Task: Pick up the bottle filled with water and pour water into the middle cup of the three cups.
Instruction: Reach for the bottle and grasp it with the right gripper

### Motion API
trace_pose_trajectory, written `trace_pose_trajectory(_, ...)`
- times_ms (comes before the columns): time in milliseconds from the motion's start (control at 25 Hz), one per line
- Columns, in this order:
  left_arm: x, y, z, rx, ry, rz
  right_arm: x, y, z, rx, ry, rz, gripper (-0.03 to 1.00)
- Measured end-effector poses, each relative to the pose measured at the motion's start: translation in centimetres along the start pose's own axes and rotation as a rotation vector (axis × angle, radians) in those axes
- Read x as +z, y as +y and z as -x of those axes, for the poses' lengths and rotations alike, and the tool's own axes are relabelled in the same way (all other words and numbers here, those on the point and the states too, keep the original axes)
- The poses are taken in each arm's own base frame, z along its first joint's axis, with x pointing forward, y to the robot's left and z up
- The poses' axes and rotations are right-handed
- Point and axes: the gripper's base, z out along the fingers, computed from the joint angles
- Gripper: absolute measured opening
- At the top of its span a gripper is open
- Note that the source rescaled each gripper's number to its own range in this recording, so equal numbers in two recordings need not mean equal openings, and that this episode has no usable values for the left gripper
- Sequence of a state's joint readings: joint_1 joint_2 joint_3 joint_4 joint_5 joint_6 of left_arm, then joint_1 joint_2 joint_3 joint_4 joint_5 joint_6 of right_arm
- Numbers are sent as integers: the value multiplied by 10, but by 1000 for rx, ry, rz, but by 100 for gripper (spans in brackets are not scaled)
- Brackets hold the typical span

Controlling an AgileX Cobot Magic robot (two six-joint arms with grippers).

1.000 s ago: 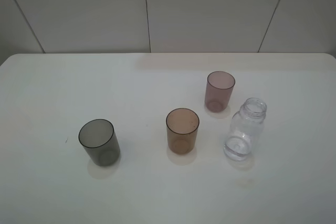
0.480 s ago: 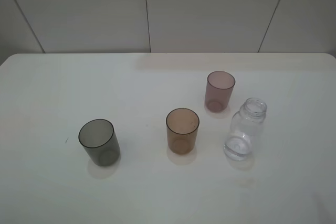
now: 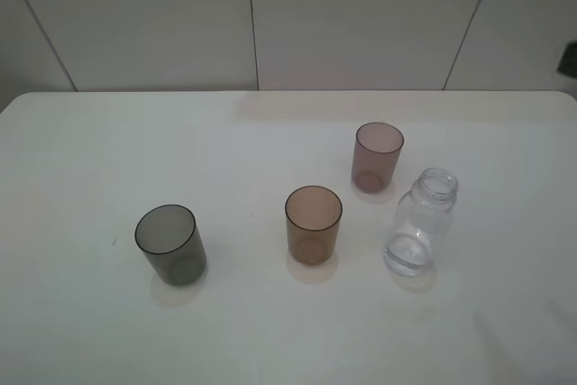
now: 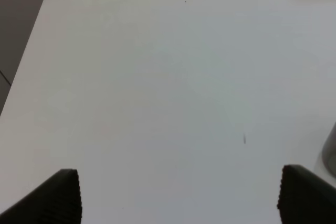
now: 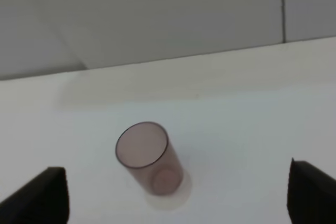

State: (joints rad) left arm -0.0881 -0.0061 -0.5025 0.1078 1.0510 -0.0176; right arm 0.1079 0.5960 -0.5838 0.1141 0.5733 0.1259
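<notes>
While both claws hang wide open and hold nothing, the bottle (image 3: 421,223) stands upright and capless on the white table (image 3: 225,132), toward the right side in the high view. Just left of it, near but not touching, stands the amber cup (image 3: 313,224), the middle one of a slanting row. The grey cup (image 3: 170,244) is well off to the amber cup's left and slightly nearer the camera. The pink cup (image 3: 376,157) is near on its right and farther back. The bottle is in front of the pink cup and a little to its right, close but apart. All three cups stand upright, mouths up. The bottle's walls are clear, and how much water it holds cannot be told.

The right claw (image 5: 176,195) shows at the right edge of the high view and in its own wrist view, above the table, with its dark fingertips (image 5: 44,198) spread to the frame's two corners. The pink cup stands ahead of it, in line with the gap between the fingertips and apart from them, with a panelled wall (image 5: 157,14) behind. The bottle lies outside that view, so how near it is to this claw cannot be told.

The left claw (image 4: 178,198) is spread just as wide, its fingertips (image 4: 63,195) over the table near a rounded corner, well apart from the bottle.
</notes>
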Motion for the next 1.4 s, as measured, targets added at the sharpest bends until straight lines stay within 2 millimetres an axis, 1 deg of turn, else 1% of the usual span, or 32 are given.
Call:
trace_pose_trajectory(120, 0, 0, 0, 0, 0, 0, 15, 7, -24, -34, 18, 92, 70)
trace_pose_trajectory(280, 0, 0, 0, 0, 0, 0, 28, 18, -55, -100, 19, 225, 70)
trace_pose_trajectory(440, 0, 0, 0, 0, 0, 0, 34, 23, -80, -168, -16, 326, 70)
trace_pose_trajectory(640, 0, 0, 0, 0, 0, 0, 40, 19, -103, -224, -66, 369, 70)
trace_pose_trajectory(880, 0, 0, 0, 0, 0, 0, 43, 13, -118, -233, -114, 374, 70)
trace_pose_trajectory(1040, 0, 0, 0, 0, 0, 0, 44, 8, -129, -261, -111, 369, 70)
trace_pose_trajectory(1240, 0, 0, 0, 0, 0, 0, 44, 8, -126, -252, -147, 370, 70)
trace_pose_trajectory(1400, 0, 0, 0, 0, 0, 0, 45, 7, -127, -241, -130, 356, 70)
